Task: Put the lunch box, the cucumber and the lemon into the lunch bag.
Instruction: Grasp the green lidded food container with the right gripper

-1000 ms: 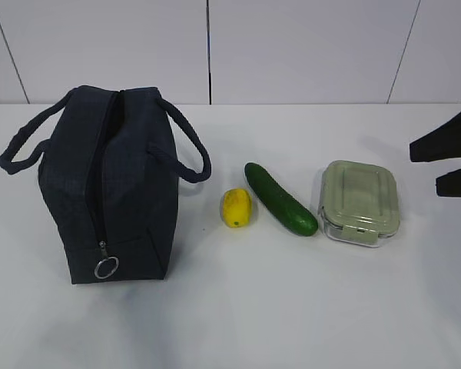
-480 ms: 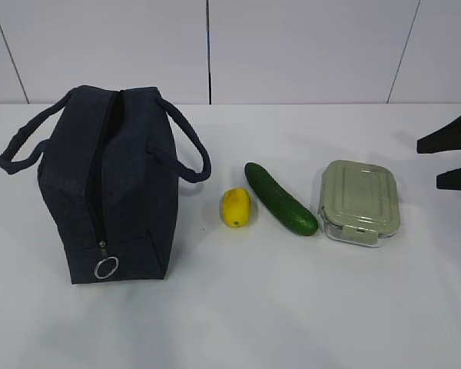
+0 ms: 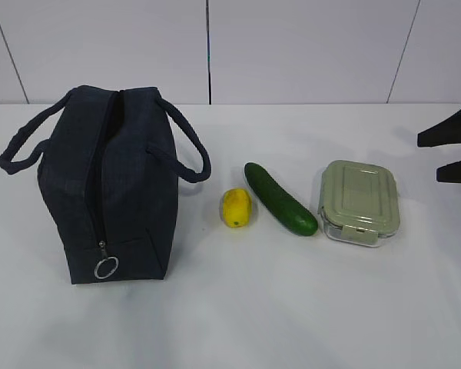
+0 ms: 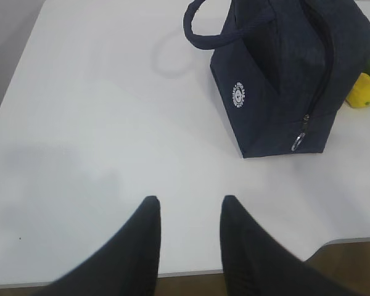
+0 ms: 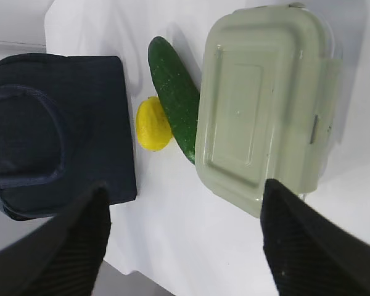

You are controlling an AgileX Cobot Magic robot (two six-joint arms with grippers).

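Note:
The dark navy lunch bag (image 3: 100,192) stands at the left of the white table, its silver ring pull (image 3: 106,267) low on the near end. Right of it lie the yellow lemon (image 3: 236,207), the dark green cucumber (image 3: 280,198) and the lunch box (image 3: 359,201) with its sage-green lid. My right gripper (image 3: 449,157) hovers open at the right edge, apart from the lunch box (image 5: 265,105), nothing between its fingers (image 5: 277,209). My left gripper (image 4: 189,203) is open and empty over bare table, well short of the bag (image 4: 283,74).
The table's near edge (image 4: 246,266) runs just under the left fingers. A white panelled wall (image 3: 215,46) closes the back. Bare table surface (image 3: 292,307) lies in front of the objects.
The right gripper's fingers have shifted slightly toward the top of the exterior view. The bag, lemon, cucumber and lunch box have not moved.

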